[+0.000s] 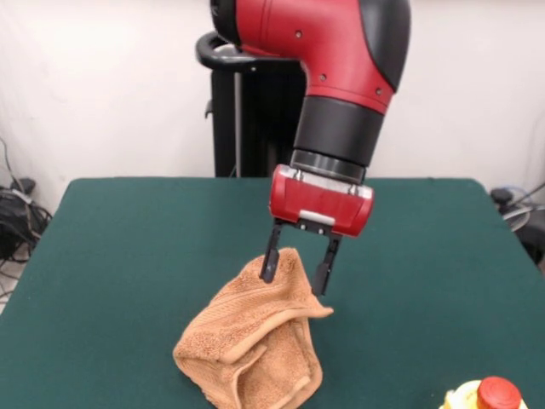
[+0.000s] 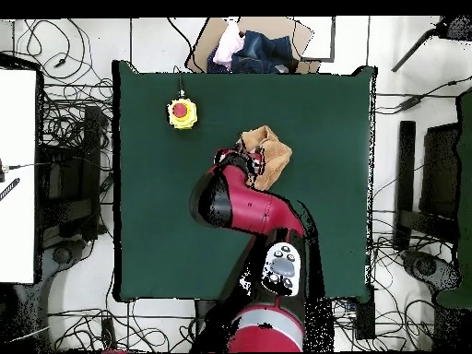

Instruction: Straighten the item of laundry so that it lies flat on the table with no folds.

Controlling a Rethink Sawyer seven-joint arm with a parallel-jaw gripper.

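The orange-tan towel is bunched and folded on the green table, near its front edge in the front view. Its top rises to a peak between my gripper's two black fingers, and the rest drapes down to the felt. The jaws stand on either side of that raised wad and are open. A towel corner sticks out to the right below the fingers. In the overhead view the towel lies in a crumpled lump just past the arm's end, and the gripper is mostly hidden under the red arm.
A yellow box with a red button sits at the table's front right edge in the front view; it also shows in the overhead view. A box of clothes lies off the table's far edge. Cables cover the floor around.
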